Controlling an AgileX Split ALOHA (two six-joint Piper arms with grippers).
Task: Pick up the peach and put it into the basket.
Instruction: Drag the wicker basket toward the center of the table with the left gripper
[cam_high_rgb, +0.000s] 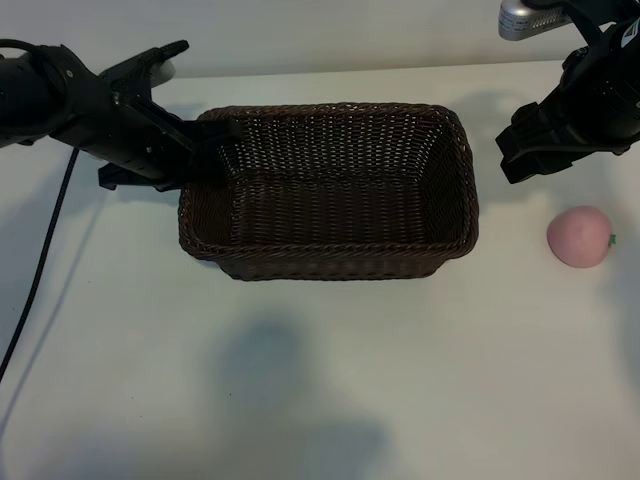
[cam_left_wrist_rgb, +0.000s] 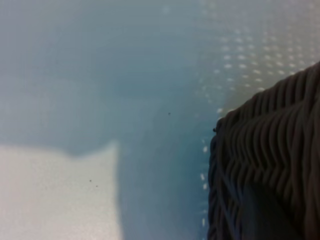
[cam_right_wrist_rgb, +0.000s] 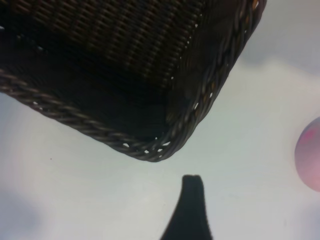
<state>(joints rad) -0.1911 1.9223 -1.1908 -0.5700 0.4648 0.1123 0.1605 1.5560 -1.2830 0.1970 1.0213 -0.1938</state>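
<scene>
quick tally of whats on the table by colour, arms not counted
Pink: 1, the peach, on the table right of the basket
Dark brown: 1, the woven basket, nothing inside it
Total: 2

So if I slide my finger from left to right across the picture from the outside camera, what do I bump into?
Left end effector at the basket's left edge → basket → right end effector → peach, lying on the table.
</scene>
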